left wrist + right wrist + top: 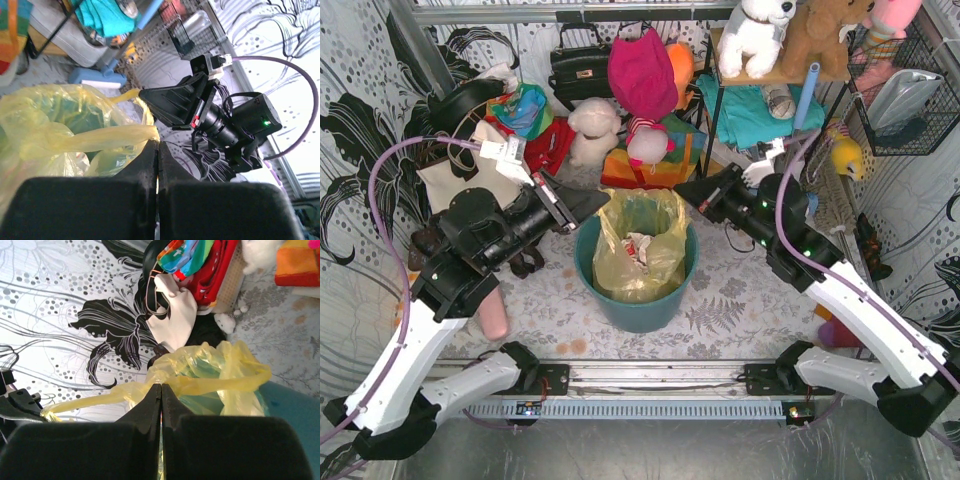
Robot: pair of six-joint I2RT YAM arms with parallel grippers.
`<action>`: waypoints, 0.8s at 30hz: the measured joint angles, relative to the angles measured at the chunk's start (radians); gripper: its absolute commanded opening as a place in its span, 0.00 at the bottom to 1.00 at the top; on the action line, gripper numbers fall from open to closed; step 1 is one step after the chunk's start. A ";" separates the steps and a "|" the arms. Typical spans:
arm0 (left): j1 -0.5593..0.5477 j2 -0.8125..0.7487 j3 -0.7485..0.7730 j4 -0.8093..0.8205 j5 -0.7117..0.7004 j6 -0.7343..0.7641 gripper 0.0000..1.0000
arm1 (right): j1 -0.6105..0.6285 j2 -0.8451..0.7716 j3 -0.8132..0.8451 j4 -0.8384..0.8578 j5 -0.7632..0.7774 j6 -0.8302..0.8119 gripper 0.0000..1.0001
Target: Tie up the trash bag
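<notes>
While clenched, seemingly on trash bag (620, 268): left gripper (603, 203), right gripper (682, 192); floral tabletop (740, 300), plush toys (758, 35) behind.

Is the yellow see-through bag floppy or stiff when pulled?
Probably floppy: the thin yellow-green plastic trash bag is crinkled, and its pinched edges stretch into soft ropes. Likely light too, since only crumpled paper shows inside. Thin film might tear if tugged hard.

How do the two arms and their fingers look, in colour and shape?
The left arm and right arm have white lower links, black upper parts and a purple cable each. Green lights glow on the right one. The left gripper and right gripper have black wedge-shaped fingers.
</notes>
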 measured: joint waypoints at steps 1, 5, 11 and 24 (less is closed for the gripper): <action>0.000 -0.001 0.003 -0.001 -0.019 0.006 0.00 | 0.000 0.023 0.016 0.014 -0.016 -0.008 0.00; 0.000 0.005 0.013 -0.021 -0.089 0.021 0.00 | 0.000 0.088 0.053 0.047 -0.056 -0.047 0.00; 0.000 -0.003 0.013 -0.046 -0.175 0.038 0.00 | 0.000 0.101 0.073 0.050 -0.082 -0.108 0.00; 0.000 -0.061 0.007 0.141 -0.086 0.067 0.10 | 0.000 0.067 0.226 0.134 -0.130 -0.220 0.00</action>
